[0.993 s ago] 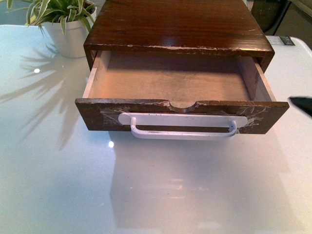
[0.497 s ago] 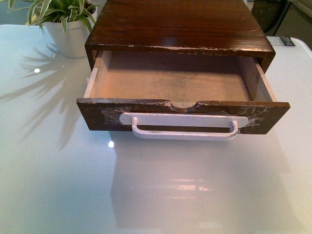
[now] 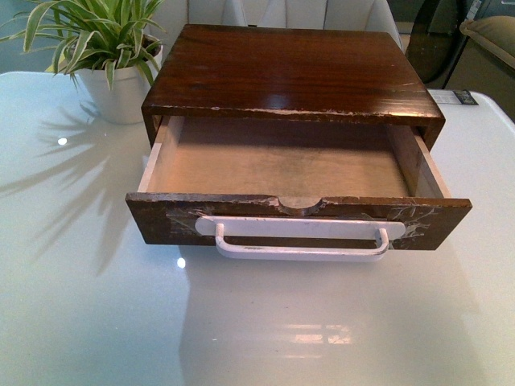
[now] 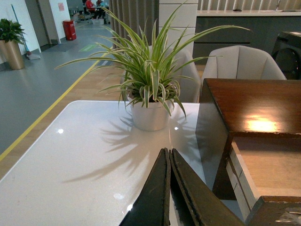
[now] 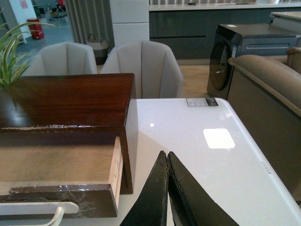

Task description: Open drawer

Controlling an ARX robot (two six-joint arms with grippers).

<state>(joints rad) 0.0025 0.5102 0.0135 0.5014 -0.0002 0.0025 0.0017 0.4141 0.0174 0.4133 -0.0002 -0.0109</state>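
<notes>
Judging from how things lie, the drawer (image 3: 290, 181) is already pulled well out of its dark wooden case (image 3: 294, 72), its pale inside bare and its front sitting at 6 o'clock of the case, near the middle of the glossy white surface (image 3: 88, 305). The white bar handle (image 3: 299, 240) hangs across the front, held on with clear tape, below the semicircular notch.

Neither arm shows in the front view. The left claw (image 4: 169, 188) is clenched with nothing between its fingers, off at 9 o'clock of the case and clear of it; the right claw (image 5: 167, 188) is likewise clenched and empty, off at 3 o'clock, apart from the drawer's corner.

Risks from here look modest but real:
- A further pull could draw the drawer right out of the case, since only about half of it appears to remain inside.
- The tape may peel if the handle is tugged again, leaving the bar loose.
- The surface looks slick, so a knock from either arm could slide the whole case.
- At 11 o'clock, the potted plant (image 3: 109, 48) stands just beside the case, and a sideways shove could tip it.
</notes>
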